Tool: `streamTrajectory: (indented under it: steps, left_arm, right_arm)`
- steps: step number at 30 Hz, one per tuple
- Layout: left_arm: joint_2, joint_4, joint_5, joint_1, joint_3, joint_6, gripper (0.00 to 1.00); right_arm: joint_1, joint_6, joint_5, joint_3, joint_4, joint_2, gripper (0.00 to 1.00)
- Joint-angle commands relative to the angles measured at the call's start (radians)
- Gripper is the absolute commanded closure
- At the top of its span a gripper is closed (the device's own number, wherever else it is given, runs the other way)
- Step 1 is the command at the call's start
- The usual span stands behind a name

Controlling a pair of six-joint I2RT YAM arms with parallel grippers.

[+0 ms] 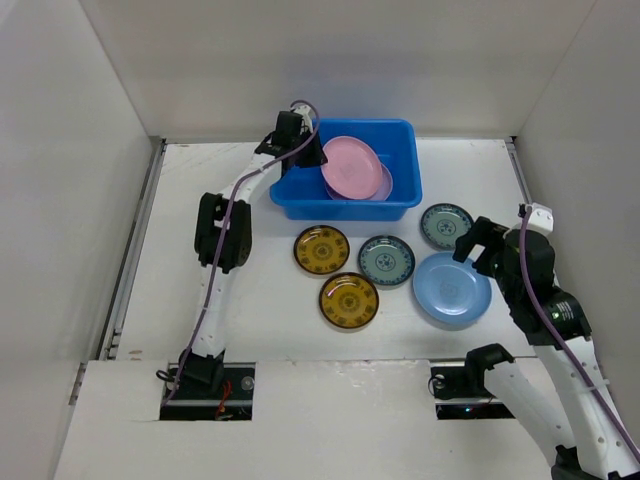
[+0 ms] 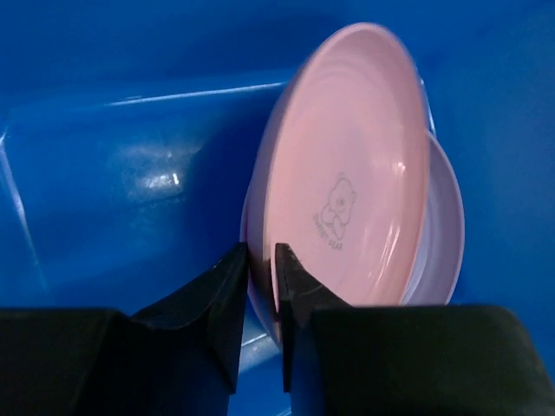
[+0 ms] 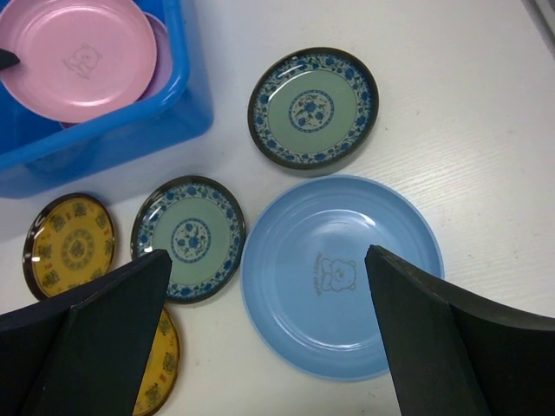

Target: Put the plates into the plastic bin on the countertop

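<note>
The blue plastic bin (image 1: pixel 404 130) stands at the back of the white countertop (image 1: pixel 200 290). A pink plate (image 1: pixel 351 166) leans tilted inside it on a lavender plate (image 1: pixel 385 185). My left gripper (image 1: pixel 312 150) reaches into the bin, and its jaws pinch the pink plate's rim (image 2: pixel 347 173) in the left wrist view. My right gripper (image 1: pixel 478 250) is open and empty above the light blue plate (image 3: pixel 342 273). Two teal patterned plates (image 3: pixel 313 107) (image 3: pixel 188 238) and two amber plates (image 1: pixel 321 249) (image 1: pixel 349 300) lie flat in front of the bin.
White walls enclose the countertop on the left, back and right. The five plates outside the bin lie close together, some nearly touching. The bin's front wall (image 3: pixel 130 130) is just behind them.
</note>
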Motion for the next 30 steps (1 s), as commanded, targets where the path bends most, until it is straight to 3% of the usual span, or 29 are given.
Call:
streamTrajectory:
  steps: [1,4,7,11,13,14,19,25,30]
  left_arm:
    - [-0.027,0.090,0.027,-0.004,0.070,0.038,0.79]
    - [-0.019,0.091,0.022,-0.002,0.071,0.044,0.63]
    - [-0.036,0.096,0.015,-0.002,0.087,0.050,0.39]
    - [-0.148,0.097,-0.014,-0.005,0.088,0.064,0.17]
    - [-0.206,0.091,-0.043,-0.005,0.087,0.070,0.10]
    - [-0.235,0.085,-0.054,-0.005,0.085,0.071,0.00]
    - [-0.427,0.055,-0.160,-0.015,-0.042,0.073,0.00]
    - [-0.712,0.039,-0.344,-0.073,-0.407,0.062,0.00]
    - [-0.920,-0.065,-0.537,-0.122,-0.677,0.024,0.00]
  right_arm:
    - [-0.008,0.012,0.032,0.037,-0.015,0.001,0.00]
    - [-0.009,0.010,0.032,0.036,-0.018,0.003,0.00]
    - [-0.006,-0.004,0.029,0.042,-0.016,0.004,0.00]
    - [-0.003,-0.019,0.020,0.037,-0.032,0.009,0.00]
    - [0.009,-0.016,0.006,0.036,-0.052,0.019,0.00]
    - [0.014,-0.016,-0.004,0.034,-0.061,0.029,0.00]
    - [0.017,-0.001,-0.015,0.047,-0.075,0.065,0.00]
    - [0.000,0.056,0.024,-0.027,-0.055,0.090,0.00]
    - [0.005,0.154,0.032,-0.122,-0.033,0.058,0.00]
